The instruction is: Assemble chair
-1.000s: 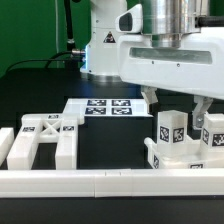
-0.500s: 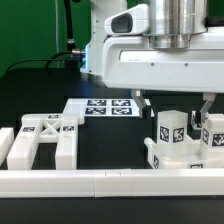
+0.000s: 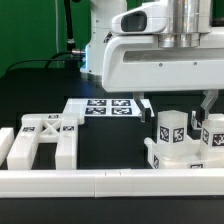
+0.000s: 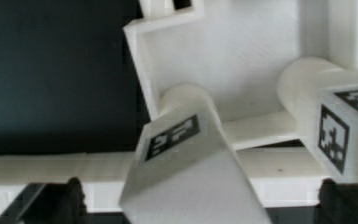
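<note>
Tool (image 3: pixel 175 104) wide open and empty, vertical, just above the two upright tagged chair legs (image 3: pixel 170 138).

We see a black tabletop (image 3: pixel 40 95). The marker board (image 3: pixel 100 107) lies flat on it. A long white rail (image 3: pixel 100 182) lies across the near edge.

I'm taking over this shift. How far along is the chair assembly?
Done so far, apparently: two tagged legs stand upright on the white panel at the exterior view's right. In hand: nothing; the claw hangs open above them. Left: the X-braced frame lies apart at the exterior view's left, unjoined.
</note>
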`<state>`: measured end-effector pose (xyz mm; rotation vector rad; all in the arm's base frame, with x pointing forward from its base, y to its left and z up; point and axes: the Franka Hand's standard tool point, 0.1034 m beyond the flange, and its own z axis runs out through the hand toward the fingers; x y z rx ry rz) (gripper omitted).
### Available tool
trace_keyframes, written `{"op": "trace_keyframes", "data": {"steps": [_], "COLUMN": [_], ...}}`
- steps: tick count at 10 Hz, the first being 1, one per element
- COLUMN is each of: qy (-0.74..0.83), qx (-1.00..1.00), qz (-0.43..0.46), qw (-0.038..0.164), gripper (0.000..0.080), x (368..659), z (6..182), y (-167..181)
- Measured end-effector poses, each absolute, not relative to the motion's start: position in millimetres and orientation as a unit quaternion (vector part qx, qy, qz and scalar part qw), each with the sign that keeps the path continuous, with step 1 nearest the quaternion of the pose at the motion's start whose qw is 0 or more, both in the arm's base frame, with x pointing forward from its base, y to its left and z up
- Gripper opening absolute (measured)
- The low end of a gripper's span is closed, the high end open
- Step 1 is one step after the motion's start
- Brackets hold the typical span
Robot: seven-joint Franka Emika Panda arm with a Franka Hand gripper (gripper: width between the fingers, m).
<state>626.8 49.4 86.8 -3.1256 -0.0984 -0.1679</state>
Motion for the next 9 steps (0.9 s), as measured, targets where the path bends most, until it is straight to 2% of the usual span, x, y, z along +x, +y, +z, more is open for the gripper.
{"op": "trace_keyframes", "data": {"steps": [3, 4, 5, 6, 7, 9], "qy": [-0.089, -0.088, -0.079, -0.075, -0.075, -0.03], "qx": [-0.995, -0.995, -0.995, -0.996, -0.996, -0.998], "qz": [-0.056, -0.056, -0.056, -0.056, -0.056, -0.055], "qw": [0.0, 0.0, 0.001, 0.001, 0.001, 0.005], "gripper": [0.0648, 0.0503, 0.0503, 0.0362, 0.0285, 0.0285], "x": [627.3, 627.3, 627.2, 627.2, 627.3, 627.2], "z": [85.2, 85.2, 85.0, 84.9, 84.9, 84.8], "y": [48.5, 48.5, 48.6, 48.5, 48.4, 48.8]}}
